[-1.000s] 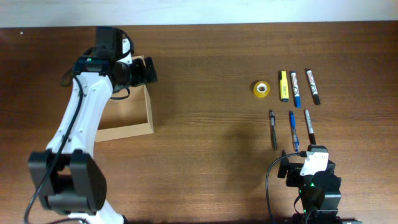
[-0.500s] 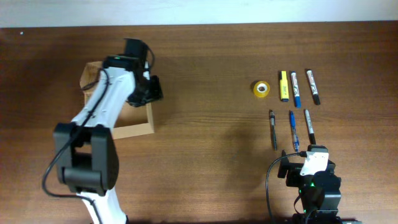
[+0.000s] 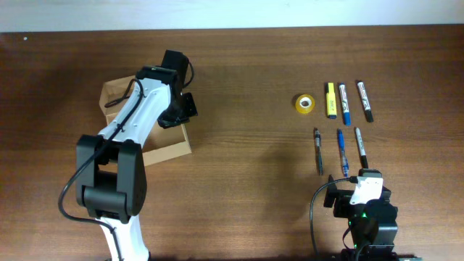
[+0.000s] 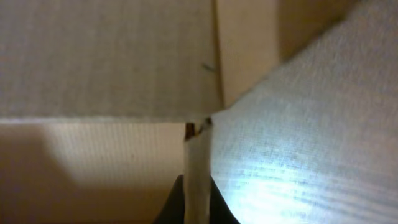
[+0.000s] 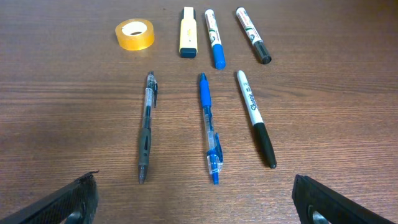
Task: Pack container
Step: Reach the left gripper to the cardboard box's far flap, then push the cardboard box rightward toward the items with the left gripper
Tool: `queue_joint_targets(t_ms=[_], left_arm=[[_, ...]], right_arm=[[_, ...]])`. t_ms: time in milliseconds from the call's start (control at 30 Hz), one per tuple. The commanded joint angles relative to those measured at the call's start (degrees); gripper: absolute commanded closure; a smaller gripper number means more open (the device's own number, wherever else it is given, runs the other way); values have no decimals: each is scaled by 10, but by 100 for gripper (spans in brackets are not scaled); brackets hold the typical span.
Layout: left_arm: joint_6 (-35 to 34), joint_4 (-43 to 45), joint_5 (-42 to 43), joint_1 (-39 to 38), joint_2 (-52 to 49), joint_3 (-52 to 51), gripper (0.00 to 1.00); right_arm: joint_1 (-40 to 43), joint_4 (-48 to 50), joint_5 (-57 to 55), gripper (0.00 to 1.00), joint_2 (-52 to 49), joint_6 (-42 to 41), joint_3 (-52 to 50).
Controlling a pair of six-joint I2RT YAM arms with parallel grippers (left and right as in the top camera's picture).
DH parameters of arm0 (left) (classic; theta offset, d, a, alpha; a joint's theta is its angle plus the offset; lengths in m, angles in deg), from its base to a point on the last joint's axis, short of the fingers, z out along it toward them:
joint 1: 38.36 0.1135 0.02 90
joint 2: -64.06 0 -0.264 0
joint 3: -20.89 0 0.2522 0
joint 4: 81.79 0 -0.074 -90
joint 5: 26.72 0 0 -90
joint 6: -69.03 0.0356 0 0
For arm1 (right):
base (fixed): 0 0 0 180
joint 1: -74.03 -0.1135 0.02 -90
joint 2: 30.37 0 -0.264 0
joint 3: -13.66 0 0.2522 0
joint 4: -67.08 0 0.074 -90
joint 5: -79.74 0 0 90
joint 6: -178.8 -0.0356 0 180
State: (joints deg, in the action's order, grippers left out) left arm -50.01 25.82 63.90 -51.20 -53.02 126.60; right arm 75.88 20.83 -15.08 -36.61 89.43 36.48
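The container (image 3: pixel 164 152), a tan cardboard box, lies open and skewed at the table's left. My left gripper (image 3: pixel 179 114) is at its right wall. In the left wrist view that gripper (image 4: pixel 198 194) is shut on the thin wall edge of the container (image 4: pixel 197 158), with cardboard at the left and top and the shiny table at the right. My right gripper (image 3: pixel 360 190) rests low at the front right. In its wrist view the right gripper (image 5: pixel 196 202) is open and holds nothing, a little short of the row of pens.
Right of centre lie a yellow tape roll (image 5: pixel 135 34), a yellow highlighter (image 5: pixel 188 23), a blue marker (image 5: pixel 214 38) and a black marker (image 5: pixel 253 35). In front of them lie a grey pen (image 5: pixel 146 127), a blue pen (image 5: pixel 209 127) and a black-capped marker (image 5: pixel 255 118).
My left gripper has gone from open to shut on the container's wall. The arm has swung right, and the container has shifted right and turned. The right arm has not moved.
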Motion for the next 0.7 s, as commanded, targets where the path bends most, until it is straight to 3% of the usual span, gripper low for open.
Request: queue_joint_targets(t_ms=[0, 333, 533, 667], left_arm=[[-11, -37, 6, -26, -4, 47, 98], [-45, -137, -63, -156, -4, 290, 98], [-133, -81, -86, -219, -7, 325, 99], [-155, -46, -86, -247, -29, 325, 98]], right_arm=[[5, 2, 1, 1, 4, -2, -5], [5, 2, 1, 1, 4, -2, -5], [5, 2, 1, 1, 4, -2, -5], [5, 2, 1, 1, 4, -2, -5]])
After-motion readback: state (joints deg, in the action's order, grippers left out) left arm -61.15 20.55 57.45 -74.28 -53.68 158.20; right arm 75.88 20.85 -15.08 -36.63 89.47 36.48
